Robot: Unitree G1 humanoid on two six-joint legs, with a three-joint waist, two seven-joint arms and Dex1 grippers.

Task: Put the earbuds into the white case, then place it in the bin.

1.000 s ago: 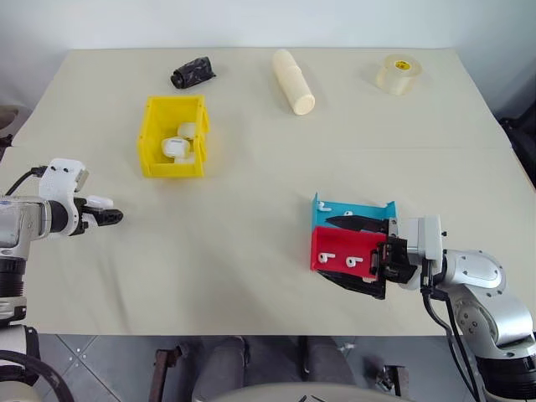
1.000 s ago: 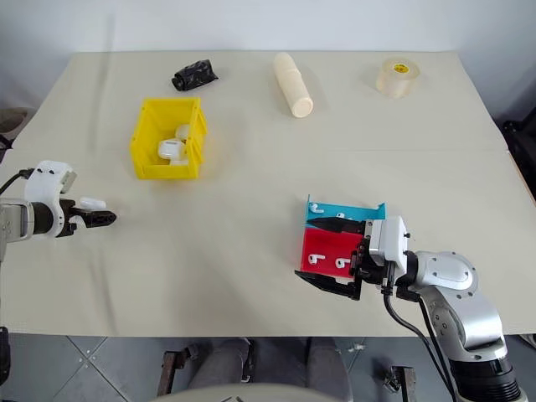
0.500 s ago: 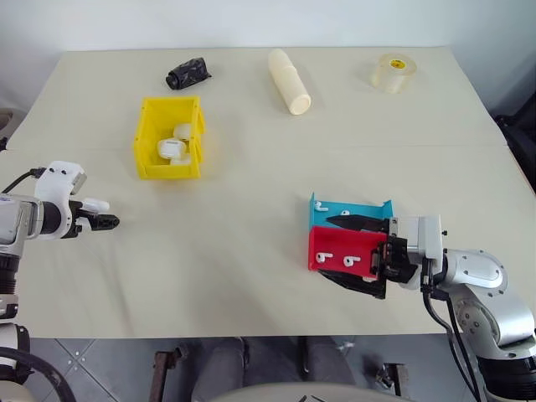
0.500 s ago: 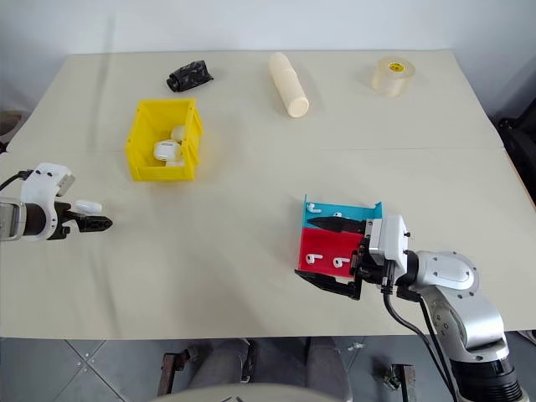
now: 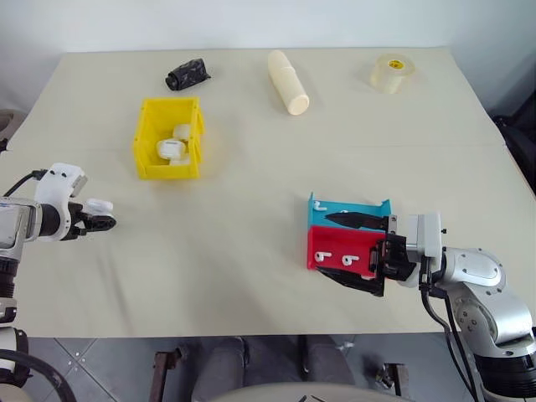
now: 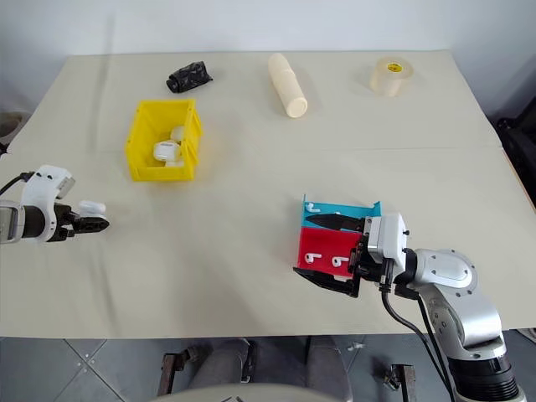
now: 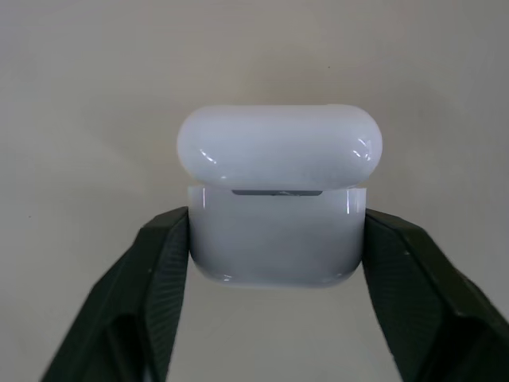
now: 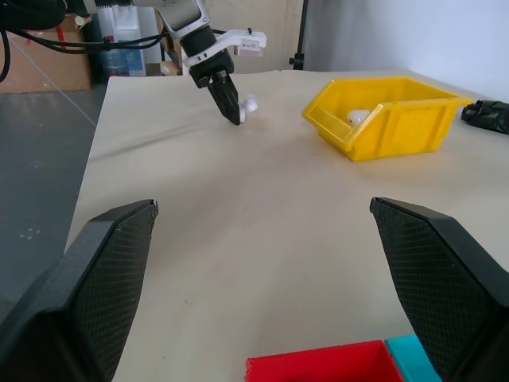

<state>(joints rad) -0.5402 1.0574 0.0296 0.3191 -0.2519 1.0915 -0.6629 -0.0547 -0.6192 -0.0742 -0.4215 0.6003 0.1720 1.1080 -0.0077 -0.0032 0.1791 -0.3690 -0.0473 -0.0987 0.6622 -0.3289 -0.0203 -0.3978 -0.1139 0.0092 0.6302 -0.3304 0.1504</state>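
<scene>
The white case (image 7: 278, 215) sits pinched between my left gripper's two black fingers, its lid a crack ajar. That left gripper (image 5: 102, 223) is shut on the case low over the table's left side, below the yellow bin (image 5: 144, 142). The bin holds other white cases. Tiny white earbuds (image 5: 328, 258) lie in the red tray (image 5: 343, 241), and another earbud (image 5: 316, 203) lies in the blue tray (image 5: 356, 208). My right gripper (image 5: 356, 251) is open, one finger on either side of the red tray.
A black crumpled object (image 5: 188, 73), a long cream cylinder (image 5: 287, 80) and a roll of clear tape (image 5: 392, 72) lie along the far edge. The cream table (image 5: 251, 184) is bare between bin and trays. The trays sit near the front right edge.
My left gripper's fingers have drawn together on the white case. The right arm and the trays have kept still. The slight shift of the whole picture is the camera's.
</scene>
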